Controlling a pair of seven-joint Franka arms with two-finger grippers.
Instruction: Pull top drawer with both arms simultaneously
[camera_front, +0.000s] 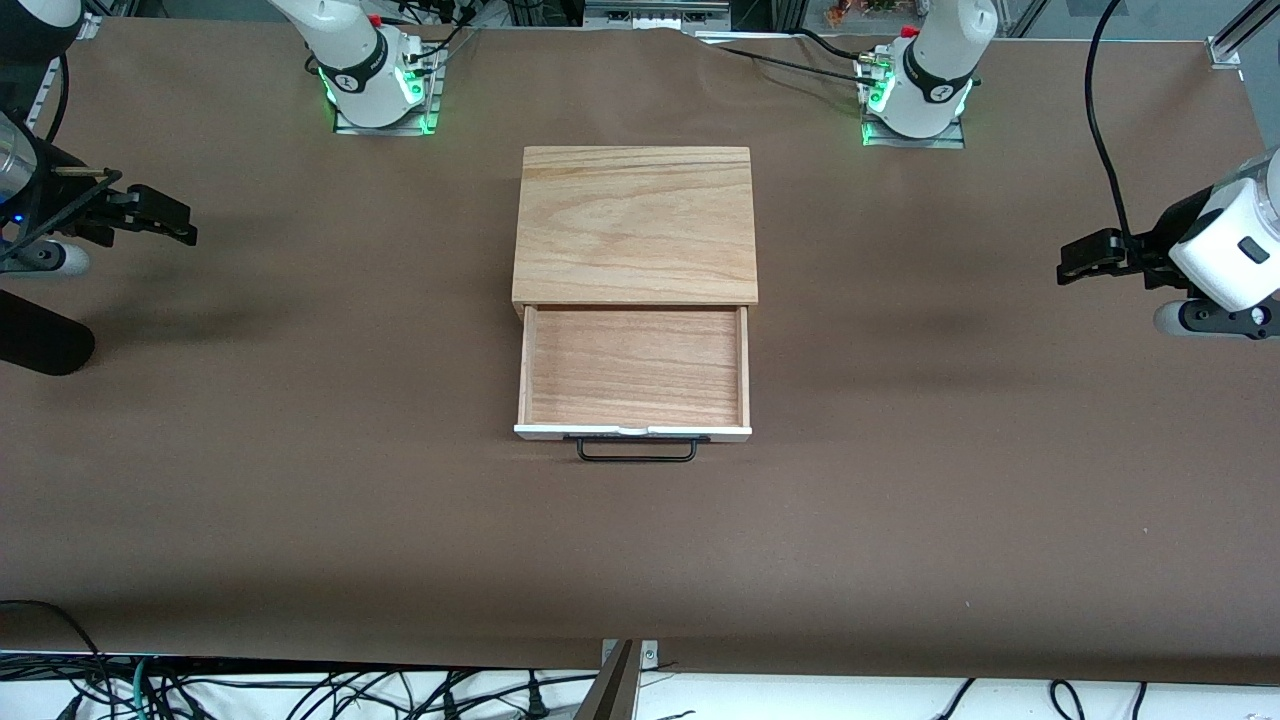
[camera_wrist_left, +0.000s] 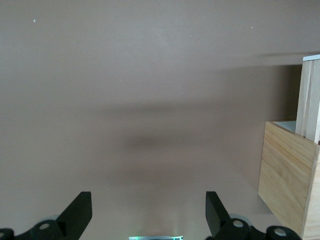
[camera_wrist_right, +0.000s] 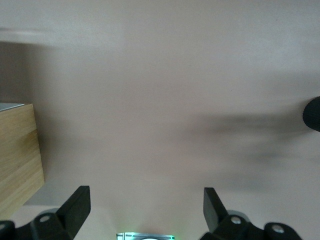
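- Black wire handle (camera_front: 636, 450) is the part of the drawer (camera_front: 634, 368) nearest the front camera; it sticks out from the thin white front panel (camera_front: 632, 431), about midway along the worktop and well back from its front edge.
- Light-wood inside of the drawer lies bare and open to view, pulled well out of the cabinet (camera_front: 635, 225), whose wooden top sits farther from the camera, toward the edge where the arm bases stand.
- Brown covering spreads over the whole table (camera_front: 300, 500); between the handle and either claw lies only this bare surface.
- Left gripper (camera_front: 1088, 257) hangs over the table near the short edge at the left arm's end, well apart from the drawer. Its fingers (camera_wrist_left: 80, 212) are spread wide with nothing between them. The left wrist view shows a wooden side of the cabinet (camera_wrist_left: 290, 170) off to one side.
- Right gripper (camera_front: 165, 215) hangs over the table near the short edge at the right arm's end, also well apart from the drawer. Its fingers (camera_wrist_right: 77, 205) are likewise spread wide and hold nothing. A wooden corner of the cabinet (camera_wrist_right: 17, 155) shows at the edge of the right wrist view.
- Neither claw touches the handle or any part of the drawer.
- Both arm bases (camera_front: 375, 85) (camera_front: 915, 95) stand at the farthest edge, one toward each corner, with green lights glowing at their feet.
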